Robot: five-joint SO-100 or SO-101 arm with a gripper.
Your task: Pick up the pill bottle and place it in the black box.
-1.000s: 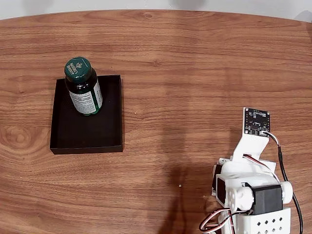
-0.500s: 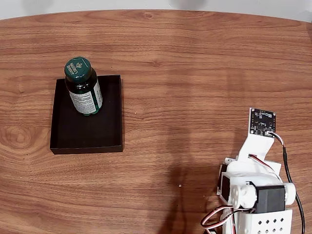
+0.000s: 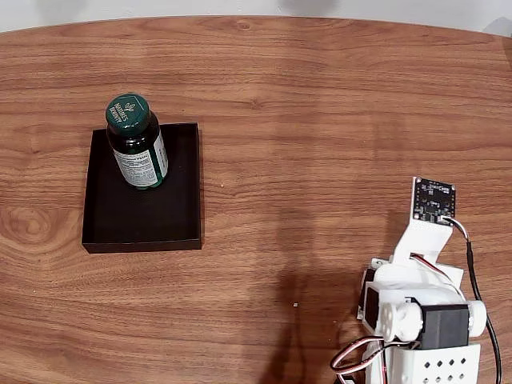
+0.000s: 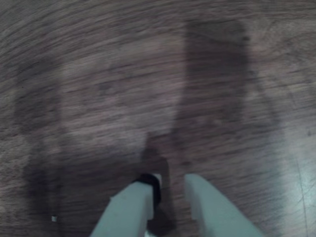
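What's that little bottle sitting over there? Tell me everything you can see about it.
The pill bottle is small, of dark glass, with a round dark-green screw cap bearing pale print and a white-and-green label around its body. It stands upright, cap on, inside the black box, in the part of it farthest from the camera in the fixed view. Nothing but the box floor touches it.

Pill bottle [image 3: 137, 144] upright inside the black box [image 3: 142, 226], toward its far left corner, on a wood-grain table [image 3: 320, 120]; white arm [image 3: 420, 308] folded at lower right, well apart from both.
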